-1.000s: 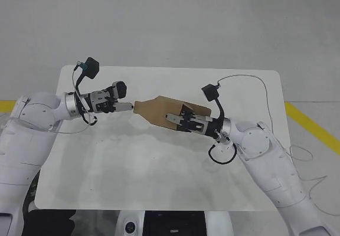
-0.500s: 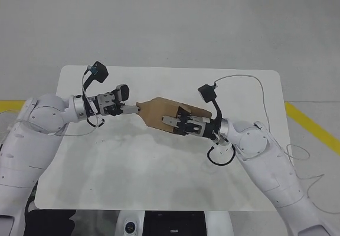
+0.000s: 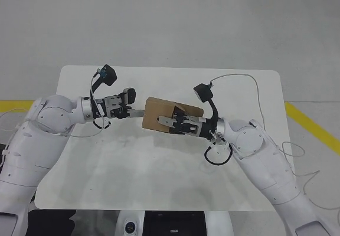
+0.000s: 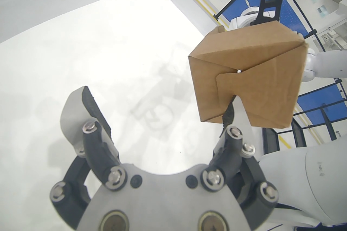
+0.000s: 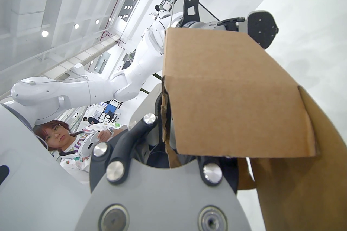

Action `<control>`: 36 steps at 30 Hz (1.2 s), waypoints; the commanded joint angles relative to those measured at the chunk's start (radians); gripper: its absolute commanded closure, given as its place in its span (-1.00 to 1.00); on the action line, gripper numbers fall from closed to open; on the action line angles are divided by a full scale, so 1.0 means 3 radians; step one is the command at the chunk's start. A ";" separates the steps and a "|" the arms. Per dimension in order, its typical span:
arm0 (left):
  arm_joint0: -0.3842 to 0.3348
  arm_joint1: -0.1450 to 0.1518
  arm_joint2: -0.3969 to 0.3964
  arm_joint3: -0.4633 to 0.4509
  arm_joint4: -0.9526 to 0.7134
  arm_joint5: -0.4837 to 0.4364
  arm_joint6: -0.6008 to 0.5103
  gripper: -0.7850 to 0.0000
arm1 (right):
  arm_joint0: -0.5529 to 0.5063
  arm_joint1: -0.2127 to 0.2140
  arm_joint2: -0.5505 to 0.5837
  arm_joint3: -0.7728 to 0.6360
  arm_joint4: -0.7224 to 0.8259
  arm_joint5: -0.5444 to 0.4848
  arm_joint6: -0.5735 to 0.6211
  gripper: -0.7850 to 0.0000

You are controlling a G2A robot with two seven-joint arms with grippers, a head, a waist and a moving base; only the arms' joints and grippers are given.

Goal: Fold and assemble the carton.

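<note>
A brown carton (image 3: 158, 112) is held up over the middle of the white table (image 3: 158, 183). My right gripper (image 3: 177, 122) is shut on its side wall, near the open end with loose flaps. In the right wrist view the carton (image 5: 230, 96) rises from the gripper (image 5: 166, 118), whose second finger is hidden behind the cardboard. My left gripper (image 3: 136, 111) stands open at the carton's other end. In the left wrist view one of the fingertips (image 4: 235, 110) touches the folded end flaps of the carton (image 4: 249, 75), while the other hangs free.
A thin white cable (image 3: 247, 76) loops over the table's far right part. The near half of the table lies bare beneath both arms.
The carton has gone from a long flattened shape to a shorter, boxier one. My left gripper has moved right against its end, and my right gripper has shifted left with it.
</note>
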 commanded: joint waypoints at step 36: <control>-0.0165 -0.0018 0.0187 0.0324 -0.0976 -0.0104 -0.0549 -1.00 | 0.0024 -0.0024 -0.0037 0.0107 0.0233 -0.0189 0.0161 1.00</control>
